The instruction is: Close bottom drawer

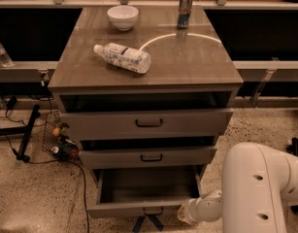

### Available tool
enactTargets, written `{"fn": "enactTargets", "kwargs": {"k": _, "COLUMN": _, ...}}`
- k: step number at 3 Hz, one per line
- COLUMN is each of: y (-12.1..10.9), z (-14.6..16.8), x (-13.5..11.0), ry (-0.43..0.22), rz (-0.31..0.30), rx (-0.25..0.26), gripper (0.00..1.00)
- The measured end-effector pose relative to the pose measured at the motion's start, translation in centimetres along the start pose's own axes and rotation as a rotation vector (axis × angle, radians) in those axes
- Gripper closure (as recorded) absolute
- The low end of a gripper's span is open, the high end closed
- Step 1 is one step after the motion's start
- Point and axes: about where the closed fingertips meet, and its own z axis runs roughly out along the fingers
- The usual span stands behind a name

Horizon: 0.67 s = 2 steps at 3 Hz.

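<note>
The bottom drawer [139, 208] is grey-taupe with a small black centre pull. It stands pulled well out at the foot of the cabinet [147, 76], and its inside looks empty. The two drawers above it stand slightly out. My white arm [260, 193] comes in from the lower right. Its wrist end [194, 211] sits at the right end of the bottom drawer's front. The gripper tip is visible just in front of the drawer front.
On the cabinet top lie a plastic bottle [122, 57] on its side, a white bowl [123, 17] and an upright can [185, 3]. Cables and a small wire basket [56, 137] lie on the speckled floor at the left. Dark shelving runs behind.
</note>
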Motion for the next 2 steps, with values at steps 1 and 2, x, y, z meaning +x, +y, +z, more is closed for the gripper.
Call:
{"fn": "enactTargets", "kwargs": {"k": 1, "y": -1.4, "z": 1.2, "x": -1.6, "ry": -0.033, "rz": -0.019, "rx": 0.026, "gripper": 1.0}}
{"fn": "enactTargets", "kwargs": {"k": 2, "y": -5.5, "z": 1.5, "x": -4.4, "ry": -0.079, "rz": -0.065, "rx": 0.098, "gripper": 1.0}}
